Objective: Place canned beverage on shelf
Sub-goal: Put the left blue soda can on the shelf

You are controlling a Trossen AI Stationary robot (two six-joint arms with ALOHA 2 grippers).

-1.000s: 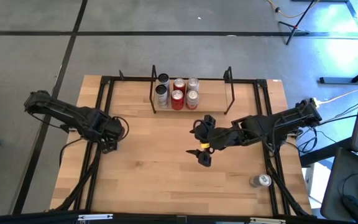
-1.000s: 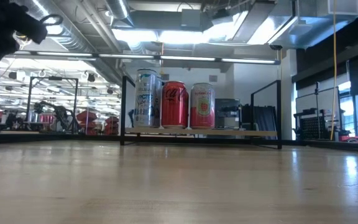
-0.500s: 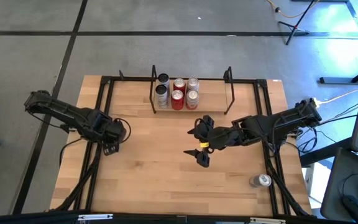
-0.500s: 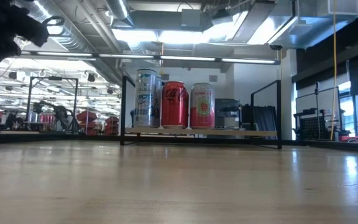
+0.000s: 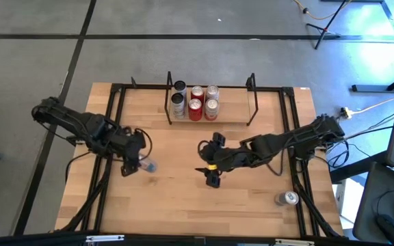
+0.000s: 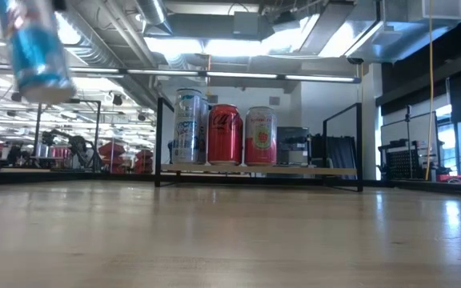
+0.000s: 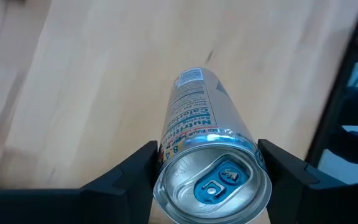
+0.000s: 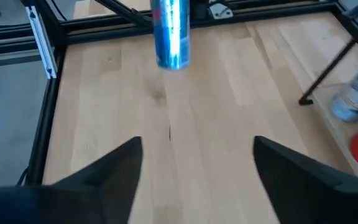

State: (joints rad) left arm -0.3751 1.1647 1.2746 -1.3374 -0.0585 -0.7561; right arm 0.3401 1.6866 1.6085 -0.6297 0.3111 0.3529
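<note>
A slim silver and blue can hangs over the table's left half with my left gripper shut on it. The low view shows the can tilted in the air. The right wrist view shows it clear of the table. The shelf, a low wood board between black uprights, stands at the far middle and holds several upright cans. My right gripper hovers open over mid-table, pointing toward the held can with nothing between its fingers. My left gripper pinches the can's upper end, just under the rim, between its two fingers. One finger lies on each side of the round wall. They come steeply from above. The can hangs below them, lifted clear of the table, its bottom tipped outward.
Black rails run along both sides of the table and across its far edge. Another can stands at the near right, just inside the right rail. Bare wood lies between the two grippers and in front of the shelf.
My left gripper has risen and gone toward the table's middle and near edge, tipping as it went. The can stood upright on the table at the left. It now hangs tilted and lifted clear. My right gripper has gone a little toward the table's left and down.
</note>
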